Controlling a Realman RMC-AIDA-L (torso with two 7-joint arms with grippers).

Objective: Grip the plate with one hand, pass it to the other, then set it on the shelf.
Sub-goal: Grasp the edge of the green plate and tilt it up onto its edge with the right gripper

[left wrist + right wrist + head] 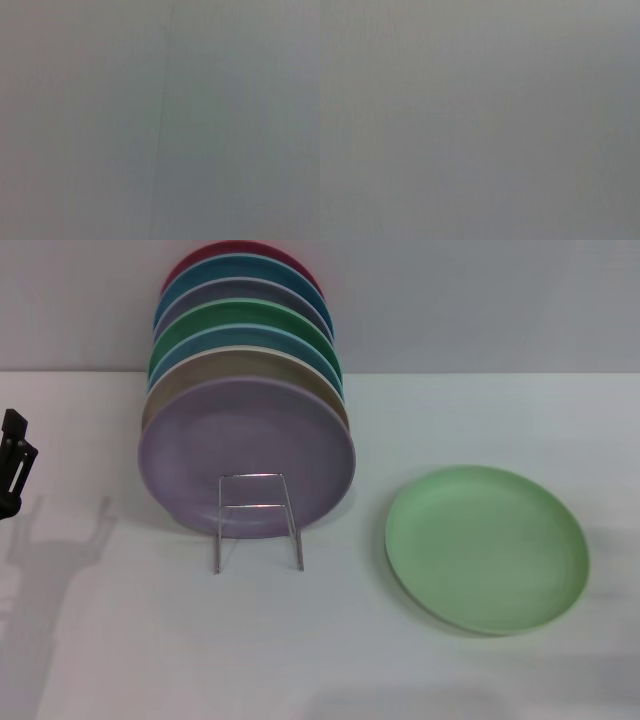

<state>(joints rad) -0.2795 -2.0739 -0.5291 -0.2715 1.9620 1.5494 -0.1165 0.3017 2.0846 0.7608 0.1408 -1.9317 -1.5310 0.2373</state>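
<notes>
The pale mint-green plate [487, 547] lies flat on the white table, right of centre in the head view. The silver wire shelf [256, 522] stands left of it, its looped front stand facing me. Several plates lean upright in it, a lilac plate [246, 456] at the front. My left gripper [14, 462] shows only as a black part at the far left edge, well away from the plate. My right gripper is out of view. Both wrist views show only a plain grey surface.
The stack in the rack also holds a beige, blue, darker green, purple, blue and red plate [245, 252] behind the lilac one. A grey wall [480, 300] rises behind the white table [150, 640].
</notes>
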